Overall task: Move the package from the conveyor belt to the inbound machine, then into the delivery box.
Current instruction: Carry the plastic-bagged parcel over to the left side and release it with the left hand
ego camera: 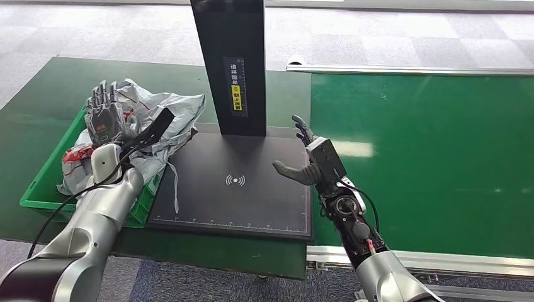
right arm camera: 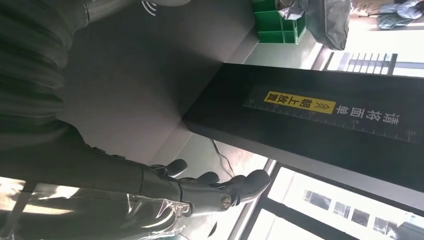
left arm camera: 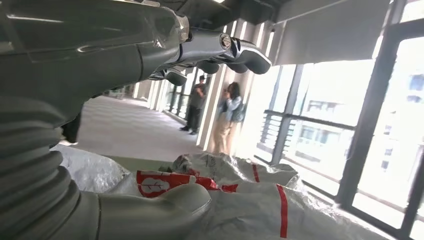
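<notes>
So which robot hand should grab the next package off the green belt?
Probably the right hand. It is open and empty at the edge of the black scanner plate, beside the conveyor belt. The left hand hovers over the packages in the green box, farther from the belt.

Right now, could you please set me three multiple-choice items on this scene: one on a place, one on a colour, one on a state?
1. Where does the grey package lie?
A. in the crate beside the scanner
B. on the conveyor belt
C. on the scanner plate's middle

2. What colour is the crate?
A. blue
B. green
C. red

3. How is the right hand?
A. gripping the package
B. open, holding nothing
C. pressing the scanner post

Key: 1 A, the package is heaped in the crate under the left hand, one flap hanging over the inbound machine. 2 B, its rim is plain green. 3 B, its fingers are spread above the plate's edge, nothing in them.
</notes>
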